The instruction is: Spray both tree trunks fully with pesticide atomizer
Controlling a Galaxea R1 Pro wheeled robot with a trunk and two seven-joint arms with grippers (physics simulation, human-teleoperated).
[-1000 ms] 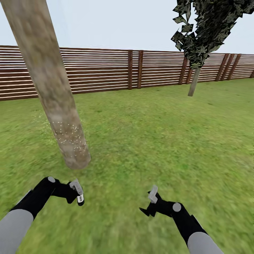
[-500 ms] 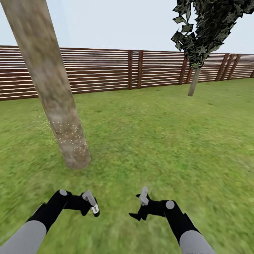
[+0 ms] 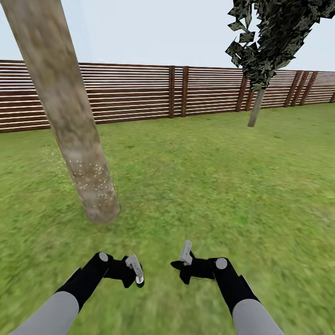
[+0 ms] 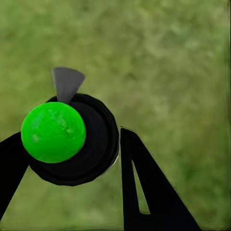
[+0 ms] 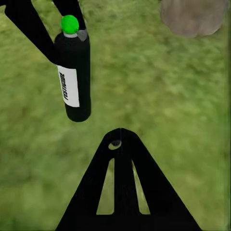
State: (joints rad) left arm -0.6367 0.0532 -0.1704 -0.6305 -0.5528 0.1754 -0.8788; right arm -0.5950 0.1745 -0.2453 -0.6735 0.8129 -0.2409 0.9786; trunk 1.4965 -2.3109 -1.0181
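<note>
Between left gripper (image 5: 48, 29) fingers, pesticide atomizer (image 5: 74, 77), white label reading PESTICIDE.

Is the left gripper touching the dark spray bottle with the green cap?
Touching: the right wrist view shows the left gripper's fingers clamped on the bottle.

Slatted brown fence (image 3: 139, 93) behind; thin-trunked dark-leaved tree (image 3: 257, 108) at right, near it
</note>
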